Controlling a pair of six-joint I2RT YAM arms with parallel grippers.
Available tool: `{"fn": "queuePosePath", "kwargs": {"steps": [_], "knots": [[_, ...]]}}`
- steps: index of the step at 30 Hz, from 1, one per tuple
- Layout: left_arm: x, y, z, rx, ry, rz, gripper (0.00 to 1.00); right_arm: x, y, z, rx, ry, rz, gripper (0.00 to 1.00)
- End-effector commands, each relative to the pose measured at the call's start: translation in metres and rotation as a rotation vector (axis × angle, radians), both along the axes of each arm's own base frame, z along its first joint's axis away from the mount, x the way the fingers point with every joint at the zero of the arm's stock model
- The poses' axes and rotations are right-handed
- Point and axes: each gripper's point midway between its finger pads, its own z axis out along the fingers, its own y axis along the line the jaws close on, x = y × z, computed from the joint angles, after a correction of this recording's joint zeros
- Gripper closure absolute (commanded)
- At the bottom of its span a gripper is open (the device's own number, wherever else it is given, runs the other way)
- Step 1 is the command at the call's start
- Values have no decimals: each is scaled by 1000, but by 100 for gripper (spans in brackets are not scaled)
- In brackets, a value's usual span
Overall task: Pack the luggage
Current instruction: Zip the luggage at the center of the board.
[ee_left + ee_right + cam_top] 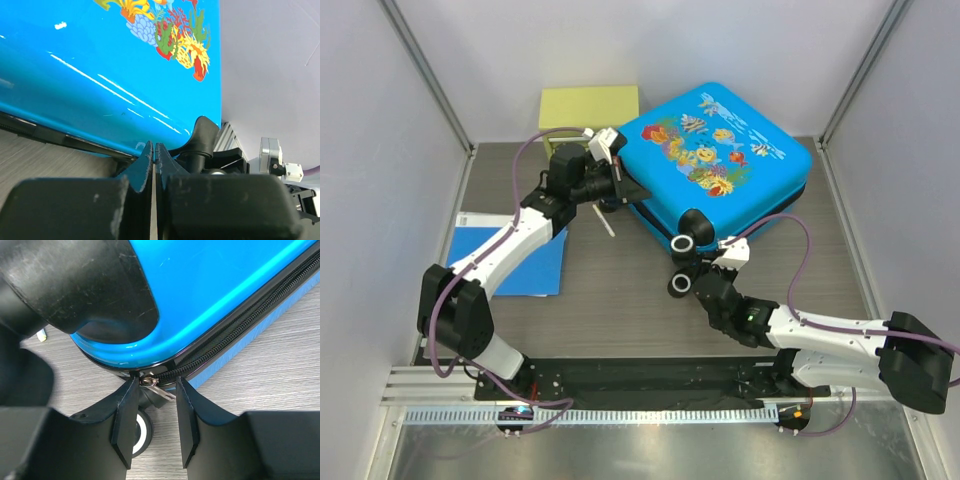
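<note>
Black right gripper [155, 385] fingers are partly open and straddle the zip pull [161, 391] with a gap on each side, so nothing is clamped yet. The pull lies tilted, right at the luggage [210, 285] corner and just above a wheel [141, 432].

Left gripper [154, 147] is fully shut with nothing visible between the fingers. Its tips sit about level with the top of the blue shell on the far-left side, near the box [585, 105]. I can't tell whether it touches the shell or stops just short.

The luggage lies flat with the lid down at the far right of the table [620, 310], its wheel corner pointing toward the table middle. Teeth to the right of the pull look meshed. The run behind the wheel housing is hidden.

Risks as I see them:
- The pull is thin and angled, so the jaws could close on the slider body or the shell lip instead and slip off on the first tug.
- The lower finger is close to the wheel and could snag it or roll it, which would shift the case.
- Zips bind on a corner curve. Hauling off-line there means a jam or a lost grip.
- The left arm has no real hold. A hard tug could slide or spin the whole case toward the box or the far edge.
- The folder [515, 255] at the left edge is well clear and not a concern.
</note>
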Motion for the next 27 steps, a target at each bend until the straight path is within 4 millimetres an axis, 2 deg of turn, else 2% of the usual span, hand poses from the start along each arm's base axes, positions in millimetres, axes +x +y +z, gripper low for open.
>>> {"fn": "queuePosePath", "kwargs": {"steps": [1, 6, 8, 9, 10, 11, 12, 14, 15, 18, 23, 27], "knots": [[-1, -3, 32, -42, -113, -2, 100, 11, -30, 19, 11, -80, -154, 60], [-5, -3, 43, -47, -153, -21, 99, 11, -34, 18, 26, -80, -154, 62], [-7, -5, 44, -42, -160, -22, 88, 10, -34, 16, 32, -76, -153, 62], [-9, -6, 43, -33, -162, -22, 77, 10, -33, 16, 35, -74, -149, 62], [-11, -7, 44, -5, -196, -26, 72, 10, -33, 15, 40, -74, -149, 62], [-26, -16, 31, 56, -168, -59, 66, 10, -33, 15, 42, -73, -148, 62], [-23, -18, 34, 98, -201, -29, 58, 10, -33, 15, 47, -73, -147, 62], [-34, -32, 24, 145, -216, -64, 53, 10, -33, 15, 48, -73, -148, 62], [-36, -34, 20, 145, -200, -73, 46, 10, -33, 15, 51, -75, -148, 62], [-34, -40, 7, 150, -167, -89, 36, 10, -33, 14, 61, -75, -147, 61], [-45, -53, -1, 168, -170, -128, 30, 8, -34, 12, 72, -75, -146, 61], [-46, -55, -17, 254, -184, -116, 27, 9, -33, 12, 78, -76, -142, 61]]}}
